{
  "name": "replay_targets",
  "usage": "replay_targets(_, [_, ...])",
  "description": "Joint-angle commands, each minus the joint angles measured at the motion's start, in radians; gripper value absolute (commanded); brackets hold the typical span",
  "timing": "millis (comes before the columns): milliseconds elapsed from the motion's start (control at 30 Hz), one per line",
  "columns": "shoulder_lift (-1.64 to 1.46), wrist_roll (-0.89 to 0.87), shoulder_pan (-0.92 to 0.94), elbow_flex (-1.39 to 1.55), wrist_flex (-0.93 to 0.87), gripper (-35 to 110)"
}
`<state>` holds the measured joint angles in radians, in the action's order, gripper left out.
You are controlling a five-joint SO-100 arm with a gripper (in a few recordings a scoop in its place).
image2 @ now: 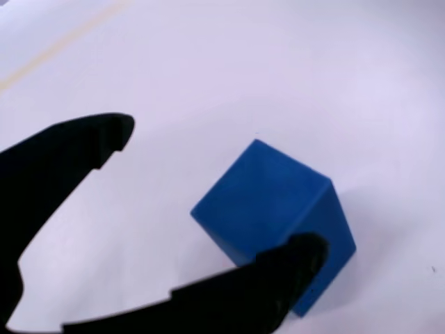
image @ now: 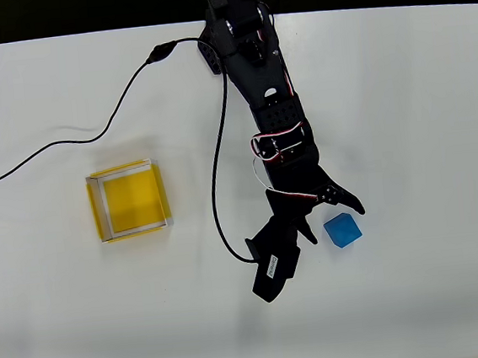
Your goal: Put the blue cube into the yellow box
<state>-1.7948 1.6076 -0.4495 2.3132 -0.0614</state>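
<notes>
In the wrist view the gripper (image2: 215,195) was spread wide, with nothing held between its black fingers (image2: 62,167). One finger reached in from the 9 o'clock side and the other lay along the bottom edge, its tip in front of the lower part of the blue cube (image2: 274,205). I could not tell from this picture whether that tip touched the cube or only stood before it. The cube rested on the white table (image2: 313,69) with one corner turned toward the camera, but the jaws were about square to its sides and not on the diagonal. In my judgement the jaws were spread so that they could take the cube between them, and the wrist would need little or no turning first for a flat grasp.

In the overhead view the gripper (image: 335,225) was released too, and the blue cube (image: 343,231) lay between the finger tips, at about 4 o'clock from the middle of the table (image: 433,84). The arm (image: 277,133) reached down from its base at 12 o'clock. A black cable (image: 91,136) ran across the table to the left edge.

The yellow box (image: 128,201) stood far away at 9 o'clock, well apart from the cube, open on top and with nothing inside. The carrying step was therefore not yet begun.
</notes>
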Motion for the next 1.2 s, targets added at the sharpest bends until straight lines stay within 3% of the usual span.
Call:
replay_targets(0, [0.008, 0.005, -0.029, -0.129, 0.040, 48])
replay_targets(633, [0.290, -0.048, -0.049, -0.255, 0.100, 46])
replay_targets(1167, [0.330, -0.060, -0.094, -0.270, 0.051, 25])
